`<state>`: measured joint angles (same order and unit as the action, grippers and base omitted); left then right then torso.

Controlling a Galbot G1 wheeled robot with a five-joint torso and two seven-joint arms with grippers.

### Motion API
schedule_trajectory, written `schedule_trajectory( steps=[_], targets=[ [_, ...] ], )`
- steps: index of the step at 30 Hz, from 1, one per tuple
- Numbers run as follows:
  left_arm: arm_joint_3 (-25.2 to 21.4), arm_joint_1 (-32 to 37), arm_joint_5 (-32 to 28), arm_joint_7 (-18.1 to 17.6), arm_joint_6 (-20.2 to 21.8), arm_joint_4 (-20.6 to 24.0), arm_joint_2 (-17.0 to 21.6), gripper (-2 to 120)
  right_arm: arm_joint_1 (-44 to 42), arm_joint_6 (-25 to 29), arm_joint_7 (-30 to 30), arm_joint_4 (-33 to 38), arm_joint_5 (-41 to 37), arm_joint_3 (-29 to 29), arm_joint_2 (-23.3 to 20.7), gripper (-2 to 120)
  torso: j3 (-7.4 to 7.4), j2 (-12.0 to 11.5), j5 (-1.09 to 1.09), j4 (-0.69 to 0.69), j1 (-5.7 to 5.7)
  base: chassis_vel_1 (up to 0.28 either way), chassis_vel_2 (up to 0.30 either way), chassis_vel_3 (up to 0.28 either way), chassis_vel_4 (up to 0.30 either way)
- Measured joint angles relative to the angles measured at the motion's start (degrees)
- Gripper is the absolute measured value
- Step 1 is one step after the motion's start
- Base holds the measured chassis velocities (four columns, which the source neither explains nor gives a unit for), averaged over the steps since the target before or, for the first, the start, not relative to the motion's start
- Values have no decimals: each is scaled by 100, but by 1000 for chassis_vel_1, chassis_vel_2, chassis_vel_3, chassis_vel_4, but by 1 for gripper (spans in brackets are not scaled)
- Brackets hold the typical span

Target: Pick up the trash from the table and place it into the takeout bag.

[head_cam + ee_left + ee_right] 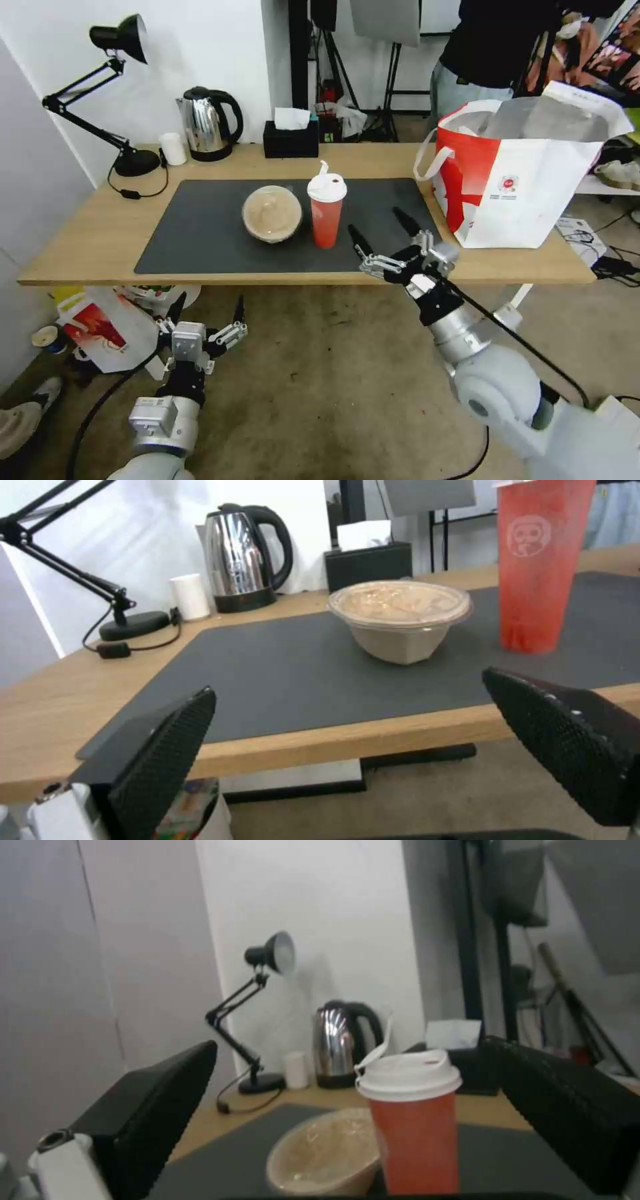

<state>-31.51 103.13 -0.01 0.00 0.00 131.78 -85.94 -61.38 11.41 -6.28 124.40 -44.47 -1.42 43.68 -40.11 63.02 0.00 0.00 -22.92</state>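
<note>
One tall red cup (326, 212), white-lidded, upright before the spread right pincer (381, 233).

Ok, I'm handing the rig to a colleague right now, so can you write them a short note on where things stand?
Right gripper: jaws open, empty, over the table's front edge, facing the red cup.
Left gripper: jaws open, empty, low in front of the table.
Red cup and lidded container stand side by side on the grey mat. Takeout bag stands open at the table's right end.
Left: both still need bagging.
</note>
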Motion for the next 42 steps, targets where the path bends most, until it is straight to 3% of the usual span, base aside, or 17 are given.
schedule_trajectory(
  steps=[10,17,42],
  targets=[
    [0,0,0,0,0,0,0,100,489,-280,-55,-120,-247,422,-139,100,0,0,1,0,0,0,0,0,0],
    [0,0,0,0,0,0,0,100,865,-297,-77,-526,-255,854,14,100,1,0,1,0,0,0,0,0,0],
    [0,0,0,0,0,0,0,100,1225,-315,-195,-1018,-278,1174,353,100,1,0,0,0,0,0,0,0,0]
  ],
)
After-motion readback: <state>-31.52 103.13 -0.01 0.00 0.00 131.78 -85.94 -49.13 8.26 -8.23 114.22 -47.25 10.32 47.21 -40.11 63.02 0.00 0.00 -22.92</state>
